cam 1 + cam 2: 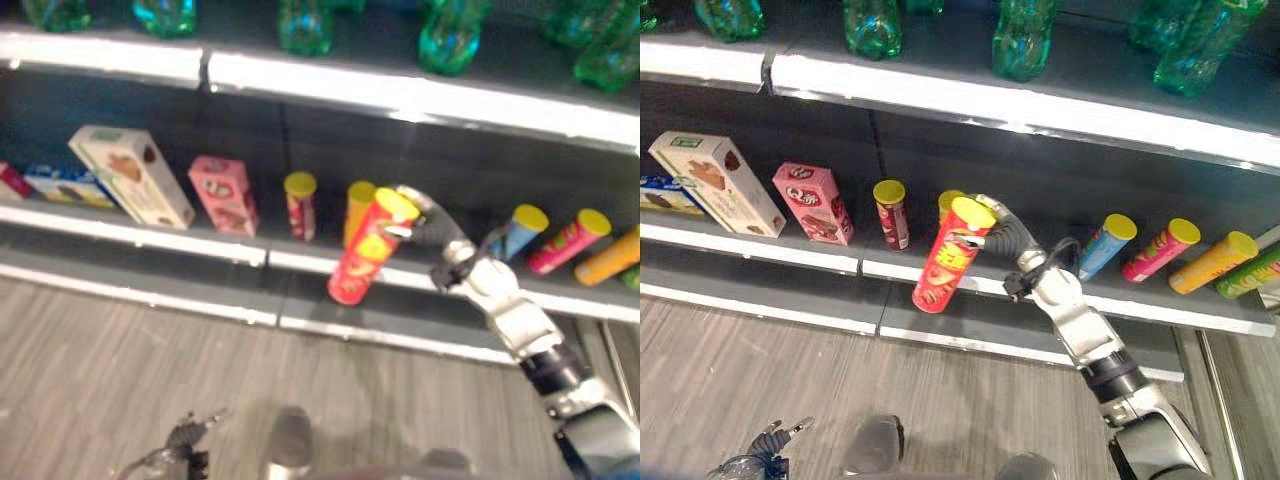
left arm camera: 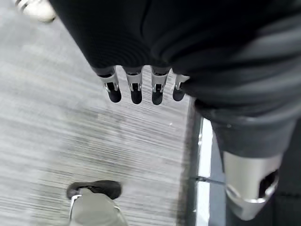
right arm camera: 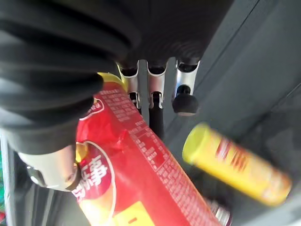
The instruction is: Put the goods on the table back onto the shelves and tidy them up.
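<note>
**Red can nearing the shelf**

At lower left, the left hand hangs relaxed over grey wood-grain floor. At centre, the right hand grips the red cylindrical chip can with yellow lid, tilted, not yet placed. Beyond, on the grey metal shelf, cardboard boxes and more cans stand.

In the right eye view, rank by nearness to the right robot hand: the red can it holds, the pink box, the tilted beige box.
From the right robot hand:
1. Red can, in its grip.
2. Pink box, further left on the shelf.
3. Beige box, farthest left.
</note>
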Robot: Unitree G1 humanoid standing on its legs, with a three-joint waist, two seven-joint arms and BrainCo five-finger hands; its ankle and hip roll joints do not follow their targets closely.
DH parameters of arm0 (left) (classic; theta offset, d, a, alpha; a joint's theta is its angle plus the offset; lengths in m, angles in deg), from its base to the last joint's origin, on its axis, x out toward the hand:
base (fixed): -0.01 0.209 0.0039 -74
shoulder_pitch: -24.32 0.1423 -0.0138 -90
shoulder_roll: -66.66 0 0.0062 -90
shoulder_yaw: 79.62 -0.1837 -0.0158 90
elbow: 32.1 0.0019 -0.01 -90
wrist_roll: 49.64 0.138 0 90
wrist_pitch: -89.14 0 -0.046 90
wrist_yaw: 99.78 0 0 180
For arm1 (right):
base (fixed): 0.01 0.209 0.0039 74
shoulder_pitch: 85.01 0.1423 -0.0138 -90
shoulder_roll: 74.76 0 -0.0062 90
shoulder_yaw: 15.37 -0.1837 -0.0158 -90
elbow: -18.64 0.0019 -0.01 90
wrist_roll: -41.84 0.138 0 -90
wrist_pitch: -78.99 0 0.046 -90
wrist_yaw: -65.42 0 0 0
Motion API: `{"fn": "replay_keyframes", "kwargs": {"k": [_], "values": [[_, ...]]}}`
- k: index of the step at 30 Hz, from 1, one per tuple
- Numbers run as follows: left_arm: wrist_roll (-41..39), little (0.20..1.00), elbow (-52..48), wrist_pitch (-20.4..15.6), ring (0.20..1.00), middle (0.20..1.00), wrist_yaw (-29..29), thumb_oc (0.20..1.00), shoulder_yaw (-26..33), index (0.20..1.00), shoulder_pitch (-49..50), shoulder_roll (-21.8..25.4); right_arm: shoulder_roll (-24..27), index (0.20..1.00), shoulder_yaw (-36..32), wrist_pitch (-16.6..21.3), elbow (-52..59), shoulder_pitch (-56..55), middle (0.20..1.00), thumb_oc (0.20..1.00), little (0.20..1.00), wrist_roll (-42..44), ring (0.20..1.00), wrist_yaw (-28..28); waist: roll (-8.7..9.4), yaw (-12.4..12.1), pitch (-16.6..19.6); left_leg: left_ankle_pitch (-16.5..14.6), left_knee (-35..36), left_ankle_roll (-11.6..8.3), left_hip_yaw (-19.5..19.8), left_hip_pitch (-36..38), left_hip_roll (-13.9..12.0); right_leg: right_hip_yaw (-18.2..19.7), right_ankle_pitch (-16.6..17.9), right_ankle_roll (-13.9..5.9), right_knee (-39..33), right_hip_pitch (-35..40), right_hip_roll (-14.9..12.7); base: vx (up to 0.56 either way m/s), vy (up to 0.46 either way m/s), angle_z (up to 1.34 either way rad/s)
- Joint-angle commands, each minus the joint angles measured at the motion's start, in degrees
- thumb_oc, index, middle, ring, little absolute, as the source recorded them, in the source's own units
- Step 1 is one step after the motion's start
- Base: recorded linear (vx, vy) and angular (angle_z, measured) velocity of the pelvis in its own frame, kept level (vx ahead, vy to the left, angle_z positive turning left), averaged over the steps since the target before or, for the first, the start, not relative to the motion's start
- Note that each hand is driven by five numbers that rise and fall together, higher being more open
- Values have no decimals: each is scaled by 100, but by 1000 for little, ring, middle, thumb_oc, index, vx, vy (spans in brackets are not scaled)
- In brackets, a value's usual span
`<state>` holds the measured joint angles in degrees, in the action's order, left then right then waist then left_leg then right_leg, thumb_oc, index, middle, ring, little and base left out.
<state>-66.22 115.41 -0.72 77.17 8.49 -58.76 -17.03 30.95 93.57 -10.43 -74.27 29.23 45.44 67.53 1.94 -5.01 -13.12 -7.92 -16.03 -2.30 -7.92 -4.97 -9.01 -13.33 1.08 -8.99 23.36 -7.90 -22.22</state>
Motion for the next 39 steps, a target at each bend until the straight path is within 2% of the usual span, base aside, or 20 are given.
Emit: {"fn": "replay_keyframes", "kwargs": {"k": [1,3,5,8,18,21,22,23,27,31,32,33,36,38,39], "values": [[299,1000,71,-60,1000,1000,12,1000,-86,1000,143,-90,434,200,-668,365,351,268,200,200,200,407,200,-320,-183,-13,278,777,1563,-412,347,255,-70,-635,113,-19,-1634,382,240,47,21,-40],[359,1000,69,-38,1000,1000,13,1000,11,1000,279,-171,485,200,-819,334,402,117,200,200,200,375,200,-341,-149,-7,305,770,1549,-363,298,276,33,-340,249,-104,-1838,413,320,41,41,-11],[410,1000,164,-71,1000,1000,13,1000,78,1000,373,-329,381,200,-791,309,299,118,200,200,200,341,200,-380,-131,26,406,784,1672,-339,172,365,104,-305,465,-199,-2150,535,269,74,38,-30],[415,1000,157,-62,1000,1000,19,1000,54,1000,416,-414,368,200,-728,288,239,107,200,200,200,273,200,-354,-115,70,508,787,1808,-354,127,454,99,-283,526,-254,-2297,643,279,81,-11,-25],[326,1000,-102,-65,1000,1000,4,1000,-80,1000,424,-497,569,200,-289,183,49,467,200,200,200,-780,200,-462,-36,25,546,742,1893,-365,149,560,30,-277,441,-294,-2297,763,290,22,-10,-1],[361,1000,-27,-56,1000,1000,-49,1000,-112,1000,429,-487,660,200,-196,127,-182,757,200,200,200,-1480,200,-749,-34,-40,483,688,1799,-354,200,505,20,-266,386,-298,-2176,707,245,-16,-6,0],[384,1000,-28,-90,1000,1000,-134,1000,-144,1000,385,-469,651,200,-189,105,-347,963,200,200,200,-1947,200,-1118,-60,-91,375,635,1652,-349,237,396,15,-263,329,-299,-2020,612,200,-54,-13,0],[384,1000,-26,-90,1000,1000,-135,1000,-142,1000,380,-470,648,200,-183,109,-357,973,200,200,200,-1951,200,-1125,-58,-90,374,627,1634,-349,238,382,15,-259,322,-299,-2005,599,197,-94,-21,3],[282,1000,-134,-174,1000,1000,-357,1000,-303,1000,162,-358,465,200,-66,75,-731,1521,200,200,200,-2649,200,-1788,-185,-229,-118,435,792,-366,453,-273,11,-209,168,-230,-1420,148,25,-183,-37,8],[143,1000,-298,-270,1000,1000,-483,1000,-492,1000,12,-208,494,200,-31,60,-1060,2126,200,200,200,-2900,200,-2273,-384,-349,-544,276,-47,-419,644,-1028,10,-180,0,-160,-838,-332,-107,-174,-34,16],[108,1000,-367,-303,1000,1000,-501,1000,-563,1000,-11,-183,524,200,-48,38,-1281,2330,200,200,200,-2892,200,-2419,-492,-395,-648,229,-272,-444,695,-1270,14,-181,-75,-139,-585,-544,-155,-95,-12,20],[107,1000,-368,-302,1000,1000,-501,1000,-562,1000,-15,-186,525,200,-42,42,-1291,2341,200,200,200,-2889,200,-2423,-492,-393,-633,218,-301,-444,700,-1308,14,-176,-87,-138,-557,-580,-159,-100,-14,16],[7,1000,-537,-353,1000,1000,-545,1000,-631,1000,-25,-152,658,200,-189,4,-1417,2507,200,200,200,-2886,200,-2674,-681,-469,-836,188,-611,-471,800,-1717,49,-179,-225,-112,-161,-937,-228,-81,-28,19],[7,1000,-538,-352,1000,1000,-545,1000,-631,1000,-26,-153,659,200,-188,4,-1418,2510,200,200,200,-2885,200,-2674,-680,-469,-821,183,-626,-471,803,-1743,49,-177,-231,-111,-147,-961,-230,-41,-14,11],[5,1000,-583,-382,1000,1000,-555,1000,-670,1000,-14,-128,722,200,-205,26,-1449,2598,200,200,200,-2880,200,-2777,-763,-493,-920,198,-685,-473,839,-1867,55,-165,-234,-113,-23,-1110,-252,-44,-20,19]]}}
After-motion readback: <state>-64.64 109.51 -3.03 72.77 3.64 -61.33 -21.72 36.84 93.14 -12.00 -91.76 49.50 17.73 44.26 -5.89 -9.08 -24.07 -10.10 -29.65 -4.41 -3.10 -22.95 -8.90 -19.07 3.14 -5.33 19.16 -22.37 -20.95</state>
